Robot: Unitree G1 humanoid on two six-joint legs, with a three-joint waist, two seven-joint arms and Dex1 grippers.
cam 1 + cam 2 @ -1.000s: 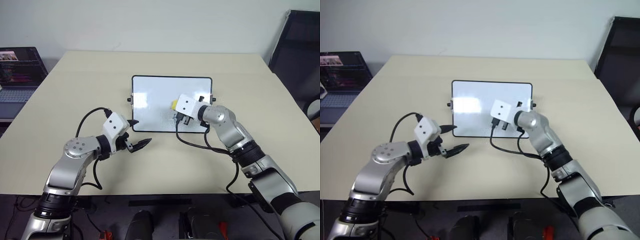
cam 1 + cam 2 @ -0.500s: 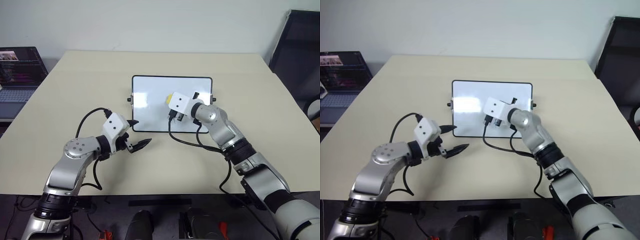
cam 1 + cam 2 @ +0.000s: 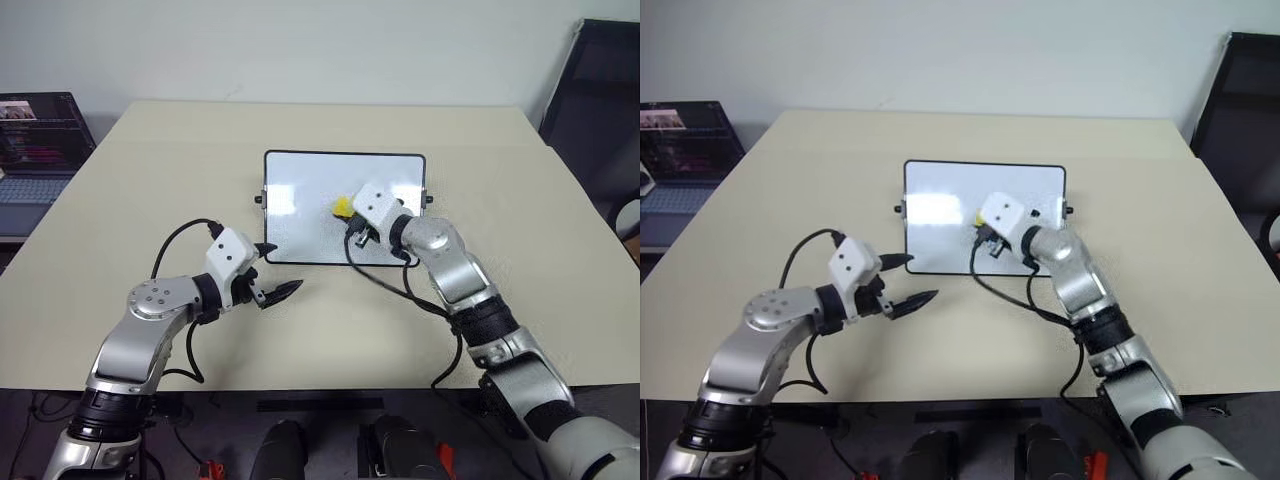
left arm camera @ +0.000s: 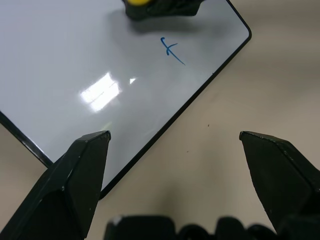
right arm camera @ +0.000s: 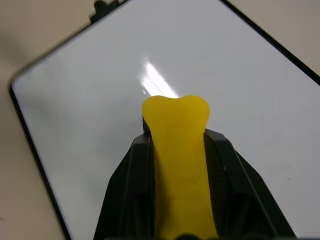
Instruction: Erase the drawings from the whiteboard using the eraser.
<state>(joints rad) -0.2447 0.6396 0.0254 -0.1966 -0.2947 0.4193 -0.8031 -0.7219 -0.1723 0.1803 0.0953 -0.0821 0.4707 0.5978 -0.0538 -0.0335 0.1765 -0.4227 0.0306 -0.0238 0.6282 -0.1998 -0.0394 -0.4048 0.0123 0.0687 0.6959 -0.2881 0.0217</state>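
Note:
The whiteboard (image 3: 305,190) lies flat in the middle of the table. My right gripper (image 3: 349,214) hovers over its right-hand half, shut on the yellow eraser (image 3: 342,207), whose free end points toward the board's middle. In the right wrist view the eraser (image 5: 177,145) sticks out between the two black fingers above the glossy board (image 5: 90,95). Of the drawings, one blue cross (image 4: 171,50) shows near a board corner in the left wrist view, close to the eraser (image 4: 137,2). My left gripper (image 3: 284,266) is open and holds nothing, just off the board's near left corner.
A laptop (image 3: 35,140) stands off the table's far left. A dark chair (image 3: 600,100) is beyond the right side. The beige table (image 3: 500,200) has bare room all round the board. Black cables loop under both wrists.
My right wrist has rolled, and the eraser went a little left over the board, then came back slightly right and nearer. My left arm has stayed put.

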